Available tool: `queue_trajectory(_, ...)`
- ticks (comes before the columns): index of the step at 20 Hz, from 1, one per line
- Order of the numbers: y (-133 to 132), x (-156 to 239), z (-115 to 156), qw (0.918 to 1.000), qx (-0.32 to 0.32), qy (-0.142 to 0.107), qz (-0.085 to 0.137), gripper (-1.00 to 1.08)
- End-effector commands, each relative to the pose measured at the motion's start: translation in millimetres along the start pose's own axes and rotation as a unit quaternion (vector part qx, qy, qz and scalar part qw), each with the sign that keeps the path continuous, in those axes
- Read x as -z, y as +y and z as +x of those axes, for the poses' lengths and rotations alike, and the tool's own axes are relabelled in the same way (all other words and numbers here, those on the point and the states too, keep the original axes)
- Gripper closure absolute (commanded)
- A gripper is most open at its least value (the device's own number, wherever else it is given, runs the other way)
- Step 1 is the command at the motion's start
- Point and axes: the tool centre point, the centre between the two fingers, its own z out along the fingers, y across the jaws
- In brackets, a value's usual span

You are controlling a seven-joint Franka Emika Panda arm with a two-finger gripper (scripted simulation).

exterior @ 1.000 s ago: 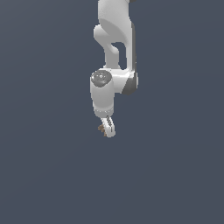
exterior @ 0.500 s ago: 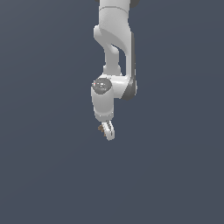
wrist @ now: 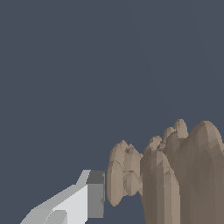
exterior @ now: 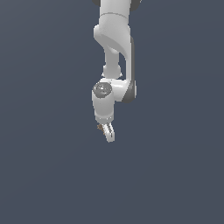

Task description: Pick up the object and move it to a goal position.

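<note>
In the exterior view the white arm hangs down against a plain dark grey backdrop. My gripper (exterior: pixel 109 134) points downward, and the object (exterior: pixel 100 127), a tiny brown lump, shows at the edge of its fingers on the exterior view's left. The wrist view shows the object (wrist: pixel 175 179) close up as a brown ridged mass with rounded prongs. One white finger's grey pad (wrist: pixel 95 199) presses against its side. The other finger is hidden behind the lump. The gripper is shut on the object, which hangs in the air with it.
Around the arm (exterior: pixel 116 39) there is only a uniform dark grey background. No table edge, container or other thing shows in either view.
The wrist and gripper have sunk a little and drifted slightly toward the exterior view's right. The brown object has stayed between the fingers.
</note>
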Motion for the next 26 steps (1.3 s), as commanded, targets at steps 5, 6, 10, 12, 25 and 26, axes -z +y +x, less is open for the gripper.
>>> queue_trajectory(5, 1, -1, 0, 1.0000, 0.000, 0.000, -0.001, 1.08)
queue_trajectory(6, 1, -1, 0, 1.0000, 0.000, 0.000, -0.001, 1.08)
queue_trajectory(10, 0, 2, -1, 1.0000, 0.000, 0.000, 0.000, 1.08)
queue_trajectory(12, 0, 7, -2, 1.0000, 0.000, 0.000, 0.000, 1.08)
queue_trajectory(25, 3, 88, -22, 1.0000, -0.001, 0.000, 0.000, 1.08)
queue_trajectory(26, 4, 98, -25, 1.0000, -0.001, 0.000, 0.000, 1.08)
